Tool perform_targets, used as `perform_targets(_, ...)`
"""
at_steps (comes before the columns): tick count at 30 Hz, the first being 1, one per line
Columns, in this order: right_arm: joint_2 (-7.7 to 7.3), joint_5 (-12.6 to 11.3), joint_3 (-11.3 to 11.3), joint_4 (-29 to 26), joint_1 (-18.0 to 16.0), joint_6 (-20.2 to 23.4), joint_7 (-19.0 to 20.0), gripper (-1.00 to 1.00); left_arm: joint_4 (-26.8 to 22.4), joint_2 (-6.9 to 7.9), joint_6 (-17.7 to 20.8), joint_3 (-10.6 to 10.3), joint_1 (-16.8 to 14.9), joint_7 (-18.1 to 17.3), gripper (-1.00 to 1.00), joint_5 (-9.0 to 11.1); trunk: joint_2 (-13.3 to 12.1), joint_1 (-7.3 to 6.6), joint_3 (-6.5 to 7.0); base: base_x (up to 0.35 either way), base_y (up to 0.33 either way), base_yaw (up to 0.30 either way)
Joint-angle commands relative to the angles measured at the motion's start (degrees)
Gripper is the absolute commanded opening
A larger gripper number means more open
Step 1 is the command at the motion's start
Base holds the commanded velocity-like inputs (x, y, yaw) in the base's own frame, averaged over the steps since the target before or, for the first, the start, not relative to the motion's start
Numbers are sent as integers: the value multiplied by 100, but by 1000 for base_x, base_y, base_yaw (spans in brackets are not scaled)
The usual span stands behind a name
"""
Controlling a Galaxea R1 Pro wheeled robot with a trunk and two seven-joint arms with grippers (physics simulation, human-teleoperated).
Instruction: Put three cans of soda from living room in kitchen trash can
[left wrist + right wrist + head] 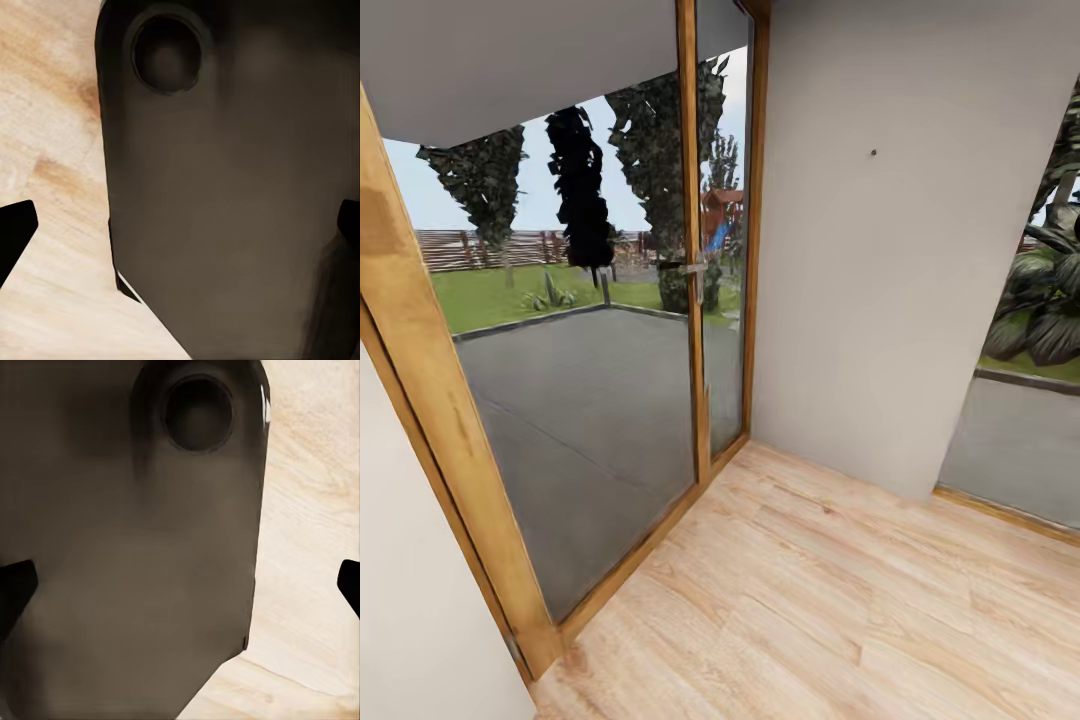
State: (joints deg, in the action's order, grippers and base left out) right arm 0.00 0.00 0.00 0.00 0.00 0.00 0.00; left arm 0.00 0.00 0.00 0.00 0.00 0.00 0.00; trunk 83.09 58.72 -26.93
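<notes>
At the left edge of the head view a white wall [410,560] is met, then a wood-framed glass door [590,400] through which a paved terrace [580,400], lawn, dark trees and a fence are seen. Further right a grey wall [890,250] stands, and past it a second glazed opening [1025,380] with plants behind. A light plank floor [840,610] runs from the door sill to the near edge of the frame.

No cans and no bin are shown, so their position, heading and long axis cannot be given; they are judged to lie elsewhere in the house, with the robot in transit.

In the left wrist view the left gripper [180,229] is seen with its two dark fingertips [15,232] far apart at opposite edges, nothing between them; a dark body panel [225,210] of the robot lies beyond, floor beside it. The right gripper [180,585] is likewise spread wide and empty, its fingertips [15,589] at the frame edges. Both arms are judged to be tucked against the robot for travel, which would explain the panels so close.
</notes>
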Motion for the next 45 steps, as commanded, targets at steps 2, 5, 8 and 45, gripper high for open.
perform_targets(2, 25, -8, -29, 30, -20, 33, 18, 100, 9, 8, 3, 24, 0, -33, 100, -5, -1, 0, 0, 0, 0, 0)
perform_targets(5, 25, -5, -23, 29, -19, 83, 23, 100, 9, 8, 5, 31, 0, -73, 100, -7, -1, 0, 0, 0, 0, 0)
perform_targets(8, 25, -5, -23, 29, -19, 83, 23, 100, 9, 8, 5, 31, 0, -73, 100, -7, -1, 0, 0, 0, 0, 0)
perform_targets(45, -437, 53, -7, -1787, -48, -1209, 856, 100, -1993, 195, -1032, 32, -111, -101, 100, -3, -1, 0, 0, 0, 0, 0)
